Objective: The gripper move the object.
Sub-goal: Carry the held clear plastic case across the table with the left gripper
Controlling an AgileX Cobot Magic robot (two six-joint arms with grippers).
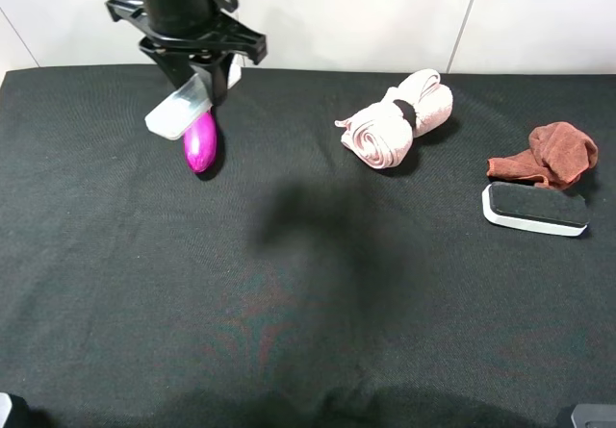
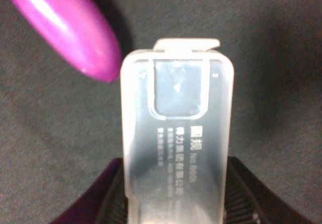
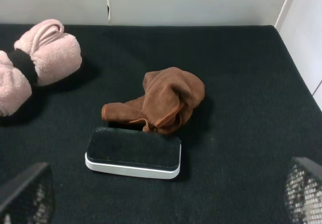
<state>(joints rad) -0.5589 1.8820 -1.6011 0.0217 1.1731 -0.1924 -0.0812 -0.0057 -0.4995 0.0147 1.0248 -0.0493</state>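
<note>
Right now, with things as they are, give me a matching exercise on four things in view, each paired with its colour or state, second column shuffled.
1. plastic case
2. eggplant
3. rolled towel
4. board eraser

A. bound by a black band
B. held in the left pincer
C. white base, black top
D. glossy purple

Pairs: 1-B, 2-D, 3-A, 4-C.

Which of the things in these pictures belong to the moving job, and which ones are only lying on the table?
Belong to the job: left gripper; translucent plastic case, held in it.

Only lying about: purple eggplant; pink rolled towel; brown cloth; board eraser.
</note>
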